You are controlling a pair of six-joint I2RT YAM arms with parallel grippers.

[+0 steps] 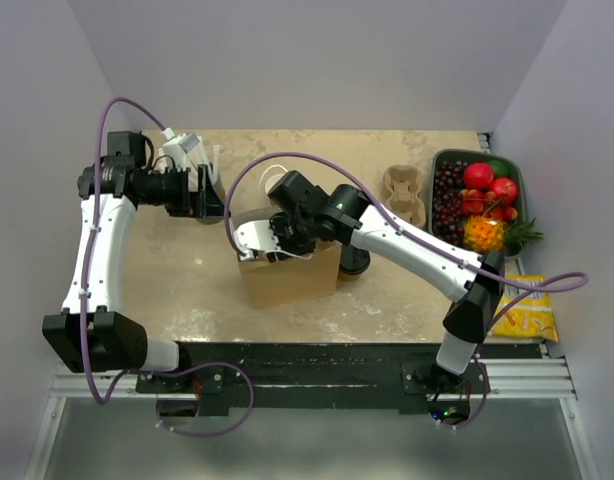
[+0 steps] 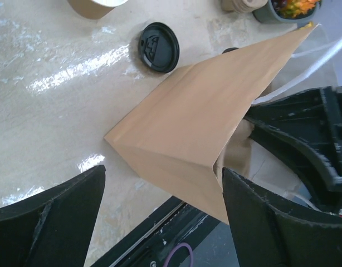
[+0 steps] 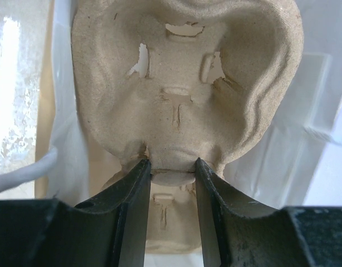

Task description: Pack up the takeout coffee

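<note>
Right arm (image 1: 417, 245) half hides takeout coffee (image 1: 354, 263).

Takeout coffee (image 1: 354, 264) — half behind right arm (image 1: 412, 240)

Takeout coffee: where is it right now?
In the top view the takeout coffee stands just right of the brown paper bag, partly under the right arm; the left wrist view shows its black lid beside the bag.

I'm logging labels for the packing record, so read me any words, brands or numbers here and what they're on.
No text is readable.
Black cup lid: raised marks, too blurred to read.
Yellow packet: print too small to read.
</note>
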